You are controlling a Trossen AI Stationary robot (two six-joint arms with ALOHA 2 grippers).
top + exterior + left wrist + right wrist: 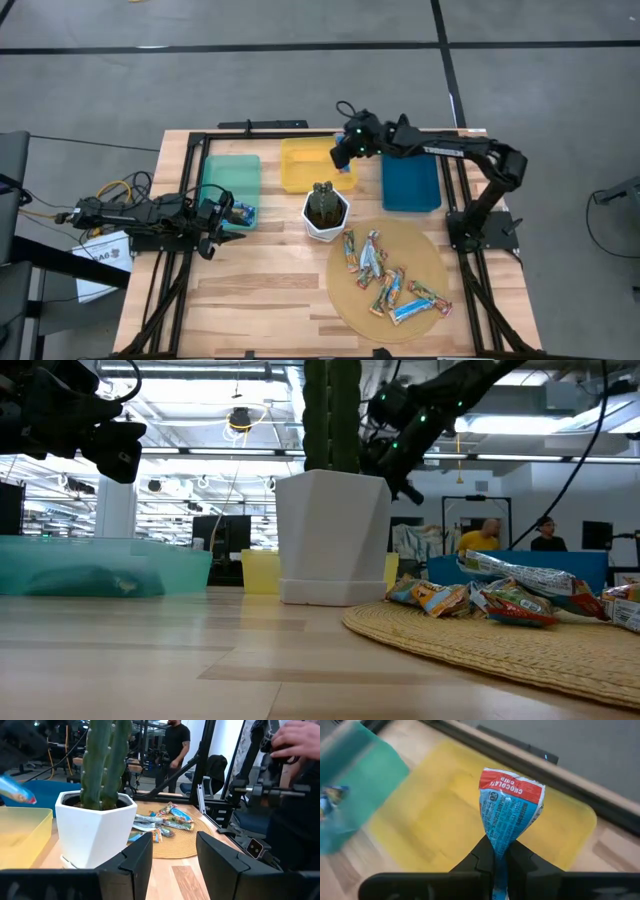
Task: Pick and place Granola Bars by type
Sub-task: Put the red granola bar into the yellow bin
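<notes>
1. The right gripper hangs over the yellow bin at the far middle of the table, its fingers clamped on the lower end of a blue bar with a red "chocolate chip" band; the bar stands up out of the grip, so the label faces the wrist camera and the body hangs free of the fingers for a clean drop

2. The bin beneath it looks empty in the right wrist view, which suggests this bar would be the first of its type placed there

3. The left gripper sits at the near right corner of the green bin, fingers apart and holding nothing; a blue-wrapped bar lies in that bin's near corner just beside it, so the arm appears to be at its own drop spot

4. The remaining Granola Bars lie heaped on the round woven mat at the near right, piled together as the unsorted supply; some overlap, which may make single picks fiddly

5. The white pot with the cactus stands between the mat and the bins, an obstacle both arms must pass around

6. The blue bin at the far right shows nothing inside, apparently kept for another type
</notes>
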